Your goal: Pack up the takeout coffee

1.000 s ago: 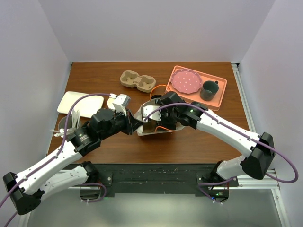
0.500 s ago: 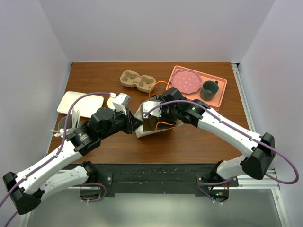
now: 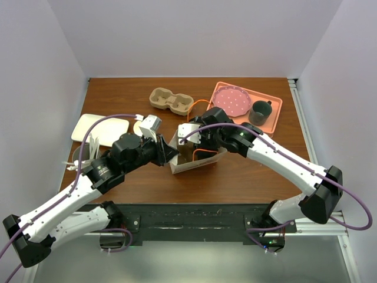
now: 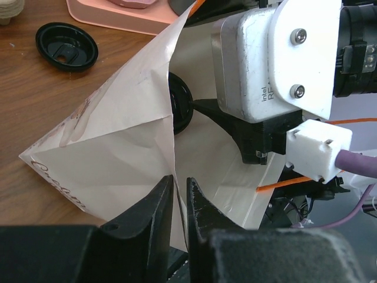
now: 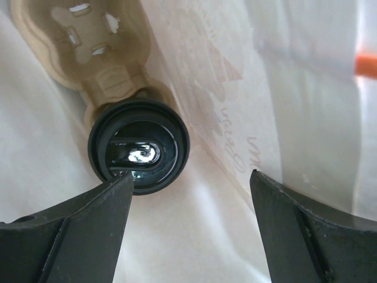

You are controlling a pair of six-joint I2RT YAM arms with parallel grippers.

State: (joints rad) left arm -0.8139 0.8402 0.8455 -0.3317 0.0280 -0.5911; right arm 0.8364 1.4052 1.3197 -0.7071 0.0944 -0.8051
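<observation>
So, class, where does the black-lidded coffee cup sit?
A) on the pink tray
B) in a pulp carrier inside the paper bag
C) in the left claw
B: the right wrist view shows the coffee cup seated in a pulp carrier inside the paper bag, right claw open.

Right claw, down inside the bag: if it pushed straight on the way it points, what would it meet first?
Probably the round black plastic lid of the takeout coffee, off-centre under one finger of the open right claw; elsewhere, the white paper bag. Depth is unclear.
</observation>
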